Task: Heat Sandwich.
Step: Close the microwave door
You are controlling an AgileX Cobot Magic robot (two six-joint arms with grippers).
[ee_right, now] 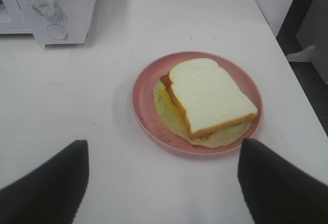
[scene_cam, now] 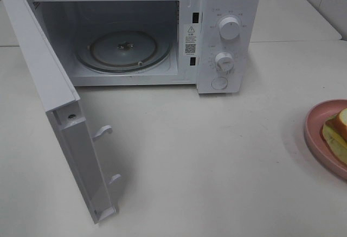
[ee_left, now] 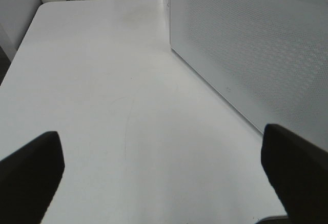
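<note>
door (scene_cam: 54,112): nearest thing in the high view, swung fully open on the microwave's left side, inner face showing, two latch hooks on its free edge
microwave (scene_cam: 227,9): white, at the back of the table, cavity open toward the camera
turntable (scene_cam: 123,50): round glass tray inside the microwave cavity, nothing on it
knobs (scene_cam: 229,28): two dials on the microwave's right-hand panel, one above the other, round button under them
table (scene_cam: 206,155): pale, bare in front of the microwave
pink plate (scene_cam: 320,134): well right of the microwave, cut by the frame edge
sandwich (scene_cam: 337,131): on the pink plate, only partly in view here
arms: neither shows in the high view
left gripper (ee_left: 164,165): left wrist view, two dark fingers spread wide, nothing between them, only bare table under
door, left wrist view: perforated white panel (ee_left: 256,44) just beyond the left gripper, standing on edge from the table
right gripper (ee_right: 164,183): right wrist view, dark fingers spread wide, holding nothing, hanging short of the pink plate, not touching it
sandwich, right wrist view (ee_right: 210,96): white bread on top, brown crust, yellow and pale green filling sticking out below, lying flat on the pink plate (ee_right: 146,111), well apart from the microwave
microwave, right wrist view (ee_right: 77,3): corner with lower dial and button visible, beyond the pink plate
</note>
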